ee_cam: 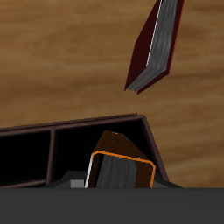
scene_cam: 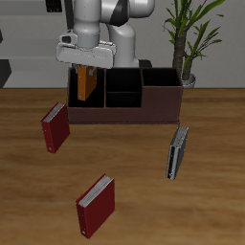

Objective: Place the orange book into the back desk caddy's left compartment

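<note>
The orange book (scene_cam: 89,86) hangs upright in my gripper (scene_cam: 86,69), which is shut on its upper end. Its lower part is down inside the left compartment (scene_cam: 77,93), the black-lined end section of the back desk caddy (scene_cam: 124,115), a long dark maroon box with dividers. The book's upper part still stands above the rim. In the wrist view the orange book (ee_cam: 122,171) shows its grey page edges, slightly tilted, inside the caddy's end section, with the caddy wall (ee_cam: 70,129) around it. My fingertips are hidden in that view.
A dark red book (scene_cam: 55,127) stands on the table in front of the caddy's end and also shows in the wrist view (ee_cam: 156,44). A second dark red book (scene_cam: 97,203) stands near the front edge. A grey-black book (scene_cam: 177,151) stands beside the caddy's other end. A potted plant (scene_cam: 187,43) is at the back.
</note>
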